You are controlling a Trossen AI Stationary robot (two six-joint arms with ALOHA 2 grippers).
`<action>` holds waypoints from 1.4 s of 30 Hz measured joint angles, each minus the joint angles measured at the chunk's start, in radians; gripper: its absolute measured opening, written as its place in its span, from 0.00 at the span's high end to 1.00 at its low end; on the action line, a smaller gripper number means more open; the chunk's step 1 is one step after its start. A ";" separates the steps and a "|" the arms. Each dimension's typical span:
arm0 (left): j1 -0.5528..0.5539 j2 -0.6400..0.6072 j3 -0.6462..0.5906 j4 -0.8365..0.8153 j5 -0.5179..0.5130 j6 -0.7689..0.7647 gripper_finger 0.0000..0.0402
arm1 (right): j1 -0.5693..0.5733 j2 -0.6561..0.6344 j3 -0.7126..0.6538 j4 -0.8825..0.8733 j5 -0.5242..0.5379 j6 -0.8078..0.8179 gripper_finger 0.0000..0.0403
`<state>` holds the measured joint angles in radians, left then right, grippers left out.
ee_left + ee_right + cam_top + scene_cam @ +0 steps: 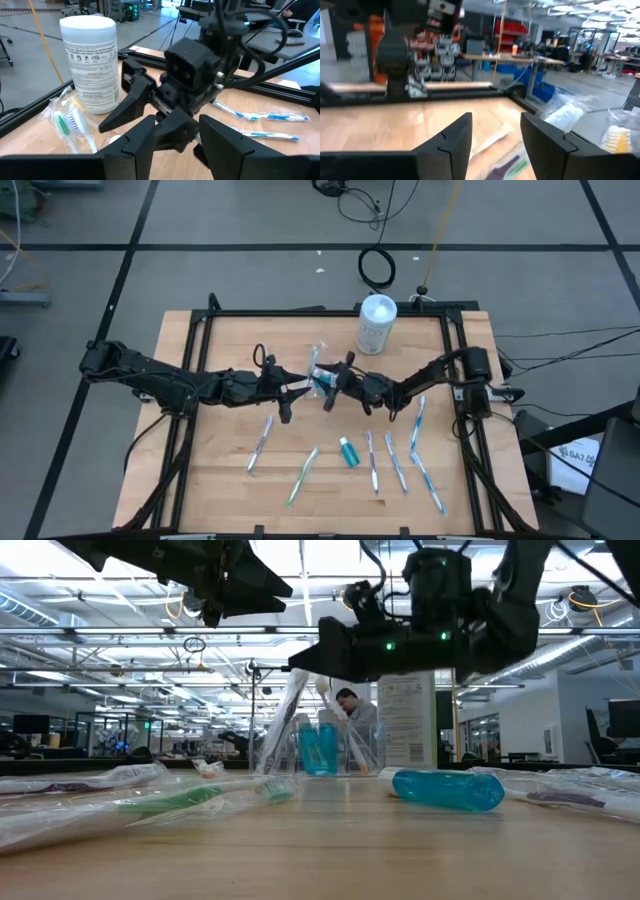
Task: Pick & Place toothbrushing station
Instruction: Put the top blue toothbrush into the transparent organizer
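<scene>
Note the wipes canister (377, 323) standing beyond both grippers, clear of the work. Both arms meet at mid-table over the clear cup (322, 745), which stands below the jaws. You see the left gripper (292, 392) and right gripper (335, 385) spread apart, gripping nothing. Wrapped toothbrushes (396, 461) and the small blue bottle lie flat, well short of the jaws, ready for picking.

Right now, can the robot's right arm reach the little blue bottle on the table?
Probably yes. The blue bottle lies bare on the table just in front of the right hand, whose fingers stand open, with nothing lying over it.
</scene>
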<state>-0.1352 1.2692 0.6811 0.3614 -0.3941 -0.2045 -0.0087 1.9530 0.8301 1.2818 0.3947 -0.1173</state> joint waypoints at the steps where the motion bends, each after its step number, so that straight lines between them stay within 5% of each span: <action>1: 0.000 0.000 0.000 0.000 0.000 0.000 0.61 | 0.002 -0.025 0.000 -0.050 0.000 -0.002 0.59; 9: 0.000 0.000 0.000 -0.001 0.008 -0.001 0.61 | 0.012 -0.232 0.000 -0.478 0.001 0.017 0.59; 18: 0.000 0.000 0.000 -0.001 0.009 -0.008 0.61 | 0.051 -0.390 0.000 -0.700 0.001 0.079 0.59; 26: 0.000 0.000 0.000 -0.001 0.009 -0.008 0.61 | 0.092 -0.426 0.001 -0.797 0.000 0.113 0.59; 42: 0.000 0.000 0.000 -0.005 0.010 -0.009 0.61 | 0.109 -0.468 0.000 -1.260 -0.010 0.476 0.59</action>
<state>-0.1352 1.2694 0.6811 0.3566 -0.3843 -0.2131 0.1005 1.4849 0.8302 0.0221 0.3846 0.3591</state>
